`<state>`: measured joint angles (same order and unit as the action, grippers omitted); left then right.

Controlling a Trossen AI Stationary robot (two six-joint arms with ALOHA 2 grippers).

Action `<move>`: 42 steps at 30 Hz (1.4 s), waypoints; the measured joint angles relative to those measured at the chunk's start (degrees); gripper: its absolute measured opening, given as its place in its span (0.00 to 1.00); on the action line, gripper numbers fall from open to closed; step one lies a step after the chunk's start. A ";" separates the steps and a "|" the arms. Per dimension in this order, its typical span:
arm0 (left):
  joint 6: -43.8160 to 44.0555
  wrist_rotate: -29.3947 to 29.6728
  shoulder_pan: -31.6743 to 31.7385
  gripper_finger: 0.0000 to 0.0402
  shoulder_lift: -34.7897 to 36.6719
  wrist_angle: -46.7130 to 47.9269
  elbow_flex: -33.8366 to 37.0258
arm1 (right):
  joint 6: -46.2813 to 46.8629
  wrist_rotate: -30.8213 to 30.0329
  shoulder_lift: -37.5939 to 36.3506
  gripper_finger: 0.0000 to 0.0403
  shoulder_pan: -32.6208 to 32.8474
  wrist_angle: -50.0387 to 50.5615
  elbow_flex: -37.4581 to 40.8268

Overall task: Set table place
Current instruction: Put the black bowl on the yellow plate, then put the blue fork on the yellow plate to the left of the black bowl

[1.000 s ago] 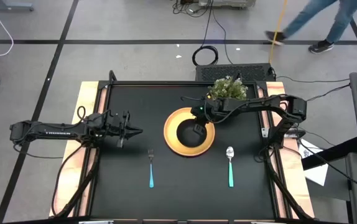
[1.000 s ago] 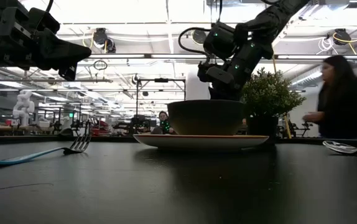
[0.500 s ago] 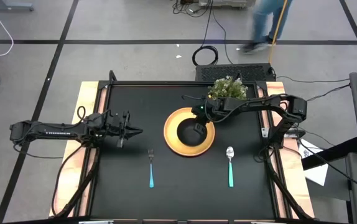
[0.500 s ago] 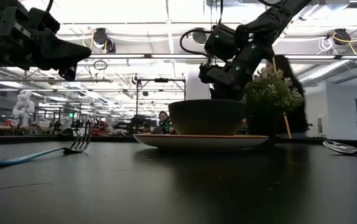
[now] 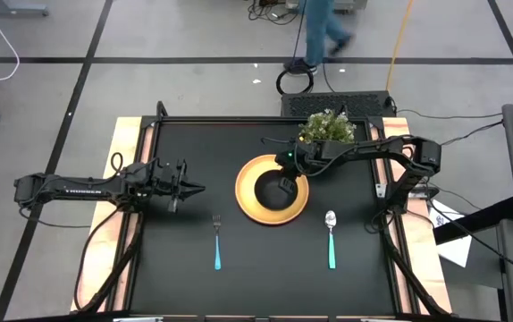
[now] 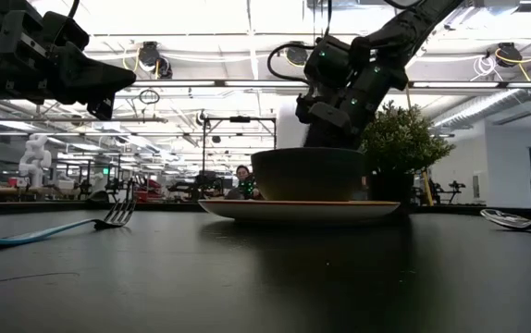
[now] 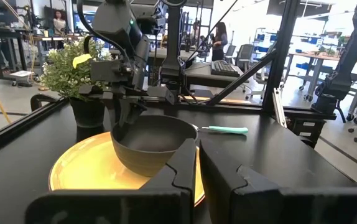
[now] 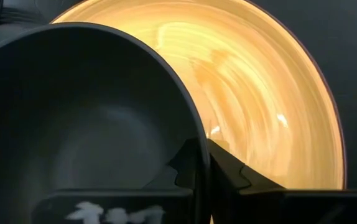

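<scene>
Bowl [image 7: 154, 144] is the thing in play right now: the black one sits on the yellow plate [image 5: 249, 207] in the middle of the worktop [image 5: 194, 286], and the right tool [image 8: 204, 163] is clamped down on its rim, one finger inside and one outside, on the bowl's far-right edge. From the low view the bowl looks like it's resting on the plate or a hair off it, honestly can't tell which. Fork [image 5: 217, 241] lies to the near left of the plate, spoon [image 5: 331, 240] to the near right, both well apart from it, and the potted plant [image 5: 328, 128] stands just behind at the far side. So I'd call this the tail end of placing the bowl. Next move needs the right tool to let go and lift straight up without dragging the rim. Left tool [image 5: 194, 188] hangs above the worktop's left side, fingers closed on nothing.
</scene>
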<state>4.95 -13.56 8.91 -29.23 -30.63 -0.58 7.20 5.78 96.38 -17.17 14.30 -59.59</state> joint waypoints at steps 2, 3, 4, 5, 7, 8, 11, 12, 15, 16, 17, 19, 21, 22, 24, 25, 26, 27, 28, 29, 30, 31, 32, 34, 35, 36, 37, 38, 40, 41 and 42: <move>0.00 0.00 0.00 0.06 0.00 0.00 0.00 | -0.06 -0.08 0.02 0.06 0.00 -0.04 0.06; 0.00 0.00 0.00 0.06 0.01 0.00 0.00 | -0.14 -0.11 0.04 0.08 0.00 -0.12 0.08; 0.00 0.00 -0.01 0.06 0.00 -0.01 -0.01 | -0.15 -0.10 0.04 0.10 0.00 -0.28 0.09; 0.00 0.00 0.00 0.06 0.00 -0.02 0.00 | -0.13 -0.10 0.04 0.11 0.00 -0.49 0.08; 0.00 0.00 0.00 0.06 0.02 0.00 0.00 | -0.13 -0.10 0.04 0.14 0.00 -0.63 0.10; 0.00 0.00 0.00 0.06 0.00 0.00 0.00 | -0.13 -0.10 0.04 0.16 0.00 -0.63 0.08; 0.00 0.00 0.00 0.06 0.01 0.00 0.00 | -0.10 -0.08 0.04 0.19 0.00 -0.67 0.08; 0.00 0.00 -0.01 0.06 0.01 0.00 0.00 | -0.10 -0.08 0.04 0.19 0.00 -0.71 0.08; 0.00 0.00 0.00 0.06 0.01 0.00 0.00 | -0.38 -0.06 0.04 0.22 0.03 -0.76 0.08; 0.00 0.00 -0.01 0.06 0.00 0.00 0.00 | -0.40 -0.05 0.04 0.23 0.02 -0.83 0.08; 0.00 0.00 0.00 0.06 0.02 0.00 0.00 | -0.45 -0.04 0.04 0.24 0.02 -0.94 0.08; 0.00 0.00 -0.02 0.06 0.00 0.00 -0.02 | -0.72 -0.02 0.04 0.26 0.02 -1.54 0.09; 0.00 0.00 -0.01 0.06 0.01 0.00 0.00 | -0.81 0.16 0.04 0.29 0.04 -2.40 0.08; 0.00 0.00 -0.01 0.06 0.01 0.00 0.00 | -0.83 0.22 0.04 0.31 0.02 -2.75 0.08; 0.00 0.00 -0.02 0.06 0.00 0.00 -0.01 | -0.83 0.22 -0.19 0.34 0.02 -2.93 0.08; 0.00 0.00 0.00 0.06 0.02 0.00 0.00 | -0.81 0.25 -0.25 0.36 0.02 -3.05 0.08; 0.00 0.00 0.00 0.06 0.00 0.00 0.00 | -0.64 0.25 -0.33 0.37 0.02 -3.11 0.08; 0.00 0.00 -0.02 0.06 0.02 0.00 0.00 | -0.51 0.25 -0.48 0.38 0.02 -2.92 0.08; 0.00 0.00 -0.02 0.06 0.01 0.00 0.00 | -0.47 0.25 -0.56 0.39 0.02 -2.81 0.08; 0.00 0.00 -0.02 0.06 0.00 0.02 -0.01 | -0.45 0.25 -0.66 0.40 0.02 -2.96 0.08; 0.00 0.00 -0.02 0.06 0.00 0.04 0.00 | -0.43 0.27 -0.89 0.40 0.02 -3.02 0.08; 0.00 0.00 -0.02 0.06 0.01 0.05 0.00 | -0.42 0.25 -1.26 0.41 0.02 -2.67 0.08; 0.00 0.00 -0.02 0.06 0.01 0.06 -0.01 | -0.41 0.27 -1.62 0.41 0.02 -2.53 0.08; 0.00 0.00 -0.02 0.06 0.00 0.09 0.00 | -0.39 0.25 -2.89 0.41 0.02 -2.63 0.08; 0.00 0.00 -0.02 0.06 0.00 0.09 0.00 | -0.39 0.25 -3.69 0.41 0.02 -2.40 0.08; 0.00 0.00 -0.02 0.06 0.02 0.09 0.00 | -0.40 0.26 -4.65 0.41 0.02 -2.16 0.08; 0.00 0.00 -0.02 0.06 0.00 0.10 0.00 | -0.42 0.25 -5.65 0.41 0.02 -1.85 0.08; 0.00 0.00 -0.02 0.06 0.01 0.10 0.00 | -0.62 0.27 -6.70 0.41 0.02 -1.77 0.08; 0.00 0.00 -0.02 0.06 0.01 0.10 0.00 | -1.12 0.27 -8.88 0.41 0.02 -1.48 0.08; 0.00 0.00 -0.02 0.06 0.00 0.11 -0.01 | -1.45 0.29 -9.95 0.41 0.05 -1.26 0.08; 0.00 0.00 -0.02 0.06 0.00 0.11 0.00 | -2.01 0.30 -11.08 0.41 0.28 -1.22 0.08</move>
<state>4.95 -13.56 8.88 -29.23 -30.52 -0.58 5.18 6.07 85.29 -16.89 13.08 -59.51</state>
